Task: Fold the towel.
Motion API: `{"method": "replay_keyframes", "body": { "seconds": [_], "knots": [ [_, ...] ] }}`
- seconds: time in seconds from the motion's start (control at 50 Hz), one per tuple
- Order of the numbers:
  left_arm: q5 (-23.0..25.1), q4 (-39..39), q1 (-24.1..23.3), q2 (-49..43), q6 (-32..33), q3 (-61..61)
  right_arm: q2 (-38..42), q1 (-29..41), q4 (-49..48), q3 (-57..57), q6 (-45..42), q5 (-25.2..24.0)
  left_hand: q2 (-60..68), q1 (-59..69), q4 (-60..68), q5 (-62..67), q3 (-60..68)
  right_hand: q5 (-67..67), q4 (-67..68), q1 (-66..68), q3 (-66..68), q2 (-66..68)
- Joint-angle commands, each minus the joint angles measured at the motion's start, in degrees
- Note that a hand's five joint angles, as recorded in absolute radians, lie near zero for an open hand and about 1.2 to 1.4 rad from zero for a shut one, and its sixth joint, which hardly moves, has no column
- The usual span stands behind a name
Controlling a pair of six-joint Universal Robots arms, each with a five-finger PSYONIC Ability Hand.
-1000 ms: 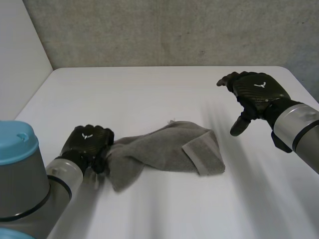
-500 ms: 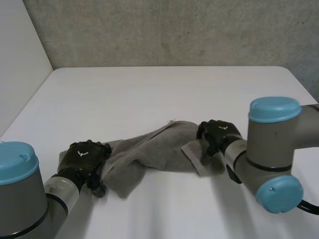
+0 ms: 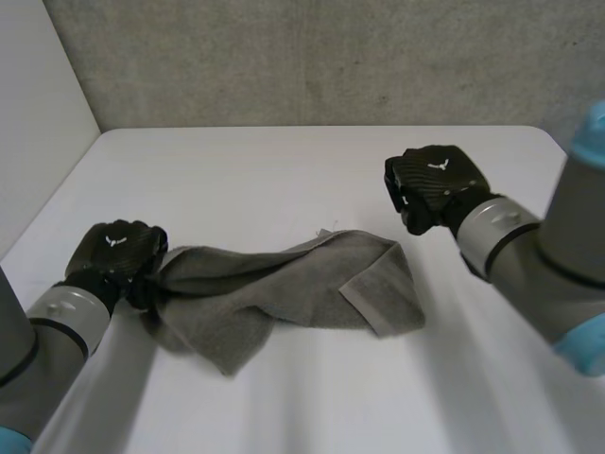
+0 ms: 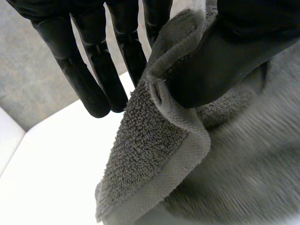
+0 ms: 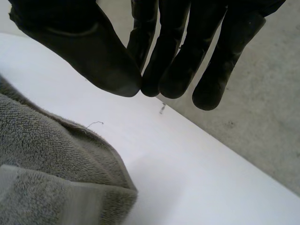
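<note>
The left hand (image 3: 115,251) pinches the towel (image 3: 284,293) by its end (thumb against fingers); the right hand (image 3: 433,184) hangs near it, closed on nothing.

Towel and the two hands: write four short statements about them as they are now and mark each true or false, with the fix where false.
1. The left hand pinches one end of the towel between thumb and fingers. True.
2. The right hand grips the towel's other end. False: it is clear of the cloth, beyond its far corner, with its fingers closed on nothing.
3. The towel is folded into a neat square. False: it lies rumpled and stretched out, with one flap turned over at the end near the right hand.
4. Most of the towel rests on the white table. True.
</note>
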Motion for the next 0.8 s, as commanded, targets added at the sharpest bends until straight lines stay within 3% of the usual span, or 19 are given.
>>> {"method": "replay_keyframes", "body": {
  "seconds": [0.02, 0.1, 0.18, 0.32, 0.5, 0.56, 0.6, 0.62, 0.64, 0.72, 0.8],
  "knots": [
    [5.5, -0.9, 2.8, -0.2, 0.2, 0.9, -0.3, -1.8, 7.1, 1.0, -0.2, -4.7, -6.6, -5.0, -6.8, -16.7, -7.4, -25.7, -25.4, -24.9, -25.2, -24.3],
    [5.7, -0.9, 3.1, -0.7, -0.1, 1.0, 1.7, -1.4, 0.3, 6.6, 7.0, -2.1, -6.6, -5.0, -6.8, -16.7, -7.4, -44.6, -44.4, -43.9, -44.2, -43.2],
    [5.7, -0.9, 3.1, -0.6, -0.1, 1.0, 2.7, 0.0, -3.8, 9.7, 8.6, -0.2, -6.6, -5.0, -6.8, -16.7, -7.4, -45.0, -44.7, -44.3, -44.5, -43.6],
    [5.8, -0.9, 3.1, -0.6, -0.2, 0.7, 11.8, 7.8, -9.2, 8.8, 8.0, 5.3, -6.8, -5.2, -7.0, -16.9, -7.6, -46.0, -45.7, -45.3, -45.5, -44.6],
    [5.8, -0.5, 3.1, -0.7, -0.3, 0.0, 19.1, 9.0, -8.9, 2.8, 8.0, 8.0, -7.3, -5.7, -7.5, -17.4, -8.1, -45.4, -45.1, -44.6, -44.9, -43.9],
    [5.8, -0.5, 3.0, -0.8, -0.3, -0.1, 20.2, 9.1, -9.0, 1.8, 7.9, 8.3, -7.3, -5.7, -7.5, -17.4, -8.1, -40.3, -40.0, -39.6, -39.8, -38.9],
    [5.8, -0.5, 3.0, -0.8, -0.3, 0.0, 19.9, 9.6, -9.5, 1.7, 7.8, 9.1, -7.1, -5.5, -7.3, -17.2, -7.9, -13.4, -13.1, -12.6, -12.9, -12.0],
    [5.8, -0.5, 3.0, -0.8, -0.3, 0.0, 19.9, 9.6, -9.5, 1.7, 7.8, 9.1, -7.1, -5.5, -7.3, -17.2, -7.9, -13.2, -12.9, -12.5, -12.8, -11.8],
    [5.8, -0.5, 3.1, -0.8, -0.2, 0.2, 19.7, 9.3, -9.7, 1.8, 7.8, 9.5, -6.3, -4.7, -6.5, -16.4, -7.1, 3.7, 4.0, 4.4, 4.2, 5.1],
    [5.8, -0.5, 3.3, -0.6, -0.2, 1.0, 16.8, 8.6, -10.1, 2.1, 7.7, 9.7, 2.3, 3.9, 2.1, -7.8, 1.5, 3.9, 4.2, 4.6, 4.3, 5.3],
    [5.7, -0.7, 4.7, 0.1, -0.2, 3.5, 6.2, 6.6, -9.6, 2.5, 7.1, 7.5, 5.0, 6.6, 4.8, -5.1, 4.2, 3.9, 4.2, 4.6, 4.3, 5.3]
  ]
}}
